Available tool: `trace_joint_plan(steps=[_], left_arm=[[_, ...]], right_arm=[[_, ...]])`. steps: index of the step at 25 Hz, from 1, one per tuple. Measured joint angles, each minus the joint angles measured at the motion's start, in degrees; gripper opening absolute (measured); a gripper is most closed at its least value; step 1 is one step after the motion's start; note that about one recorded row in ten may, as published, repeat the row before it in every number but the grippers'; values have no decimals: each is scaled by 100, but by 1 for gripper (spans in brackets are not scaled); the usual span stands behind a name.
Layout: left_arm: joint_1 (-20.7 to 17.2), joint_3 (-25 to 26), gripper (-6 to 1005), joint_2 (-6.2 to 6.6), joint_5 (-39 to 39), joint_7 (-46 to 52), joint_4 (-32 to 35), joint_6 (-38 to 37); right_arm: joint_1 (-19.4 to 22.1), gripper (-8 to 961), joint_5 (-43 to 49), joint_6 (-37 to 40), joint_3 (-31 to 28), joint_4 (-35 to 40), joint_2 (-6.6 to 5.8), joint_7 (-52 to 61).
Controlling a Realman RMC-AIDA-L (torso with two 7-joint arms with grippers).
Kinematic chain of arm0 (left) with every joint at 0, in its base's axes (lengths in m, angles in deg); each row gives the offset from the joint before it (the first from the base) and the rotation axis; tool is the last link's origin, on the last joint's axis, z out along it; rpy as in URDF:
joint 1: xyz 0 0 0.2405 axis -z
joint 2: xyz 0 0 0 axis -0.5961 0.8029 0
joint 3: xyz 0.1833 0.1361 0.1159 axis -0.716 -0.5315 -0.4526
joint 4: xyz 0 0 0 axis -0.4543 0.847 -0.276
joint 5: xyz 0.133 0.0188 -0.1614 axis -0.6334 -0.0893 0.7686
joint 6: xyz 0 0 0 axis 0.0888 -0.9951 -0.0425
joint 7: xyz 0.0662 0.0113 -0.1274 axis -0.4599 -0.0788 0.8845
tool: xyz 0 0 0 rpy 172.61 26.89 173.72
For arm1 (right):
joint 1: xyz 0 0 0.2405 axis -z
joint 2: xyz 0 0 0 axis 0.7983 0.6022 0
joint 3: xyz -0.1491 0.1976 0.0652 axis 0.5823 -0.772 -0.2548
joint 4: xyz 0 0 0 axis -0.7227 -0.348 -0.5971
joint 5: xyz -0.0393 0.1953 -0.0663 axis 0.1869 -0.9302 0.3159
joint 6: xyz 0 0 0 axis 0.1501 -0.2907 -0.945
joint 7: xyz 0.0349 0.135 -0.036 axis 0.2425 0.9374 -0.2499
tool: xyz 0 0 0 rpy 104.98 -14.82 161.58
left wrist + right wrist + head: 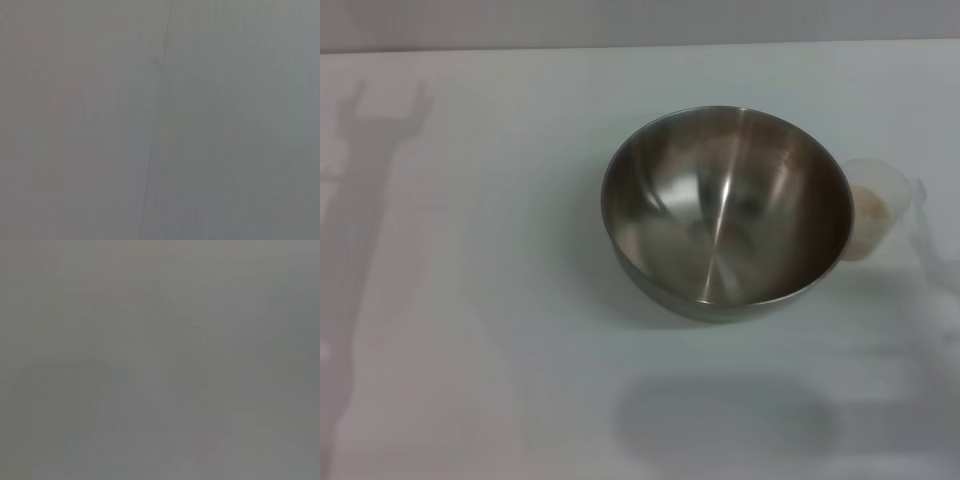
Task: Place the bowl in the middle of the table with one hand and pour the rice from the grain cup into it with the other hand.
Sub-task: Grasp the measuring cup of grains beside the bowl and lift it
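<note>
Far left on the table [470, 330] only a gripper-shaped shadow [375, 120] falls; neither gripper is in view, wrist views are blank grey, but by that shadow the left gripper is open; the right one's finger state can't be told. The bowl [725, 215] sits upright, mouth up, right of centre, round with no long axis, no writing legible. Just beside its right rim stands the grain cup [880, 205], upright, holding rice [870, 208], handle pointing right.
</note>
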Motion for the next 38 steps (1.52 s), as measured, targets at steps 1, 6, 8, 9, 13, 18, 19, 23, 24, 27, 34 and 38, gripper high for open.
trace_joint_plan(steps=[1, 6, 8, 9, 13, 18, 19, 23, 24, 27, 34, 38], left_arm=[[0, 0, 844, 0, 0, 0, 0, 0], [-23, 13, 844, 23, -85, -6, -12, -22], [-23, 22, 844, 26, -87, -9, -12, -25], [-23, 22, 844, 26, -87, -9, -12, -25], [-8, 90, 844, 37, -104, -17, -49, -53], [-31, 104, 844, 37, -112, -19, -73, -117], [-36, 118, 844, 37, -113, -18, -73, -128], [-58, 148, 844, 34, -116, -19, -74, -182], [-63, 150, 844, 34, -116, -18, -74, -198], [-86, 151, 844, 32, -116, -18, -81, -281], [-144, 151, 844, 22, -114, -18, -84, -365], [-154, 151, 844, 11, -114, -18, -84, -443]], right_arm=[[87, 703, 0, 4, 11, -12, 0, -6], [392, 703, 0, 31, 100, -7, -1, -13], [415, 703, 0, 35, 121, 45, -5, -18], [410, 703, 0, 29, 132, 74, -10, -19], [296, 703, 1, -95, 160, 163, -24, -28], [136, 703, 27, -401, 213, 233, -29, -34], [100, 703, 31, -485, 249, 248, -30, -35], [-24, 703, 31, -706, 396, 331, -28, -37], [-42, 703, 29, -749, 421, 340, -26, -37], [-82, 703, 13, -908, 462, 352, -22, -38], [-127, 703, 5, -988, 430, 384, -32, -39], [-270, 703, 2, -1021, 417, 523, -33, -39]])
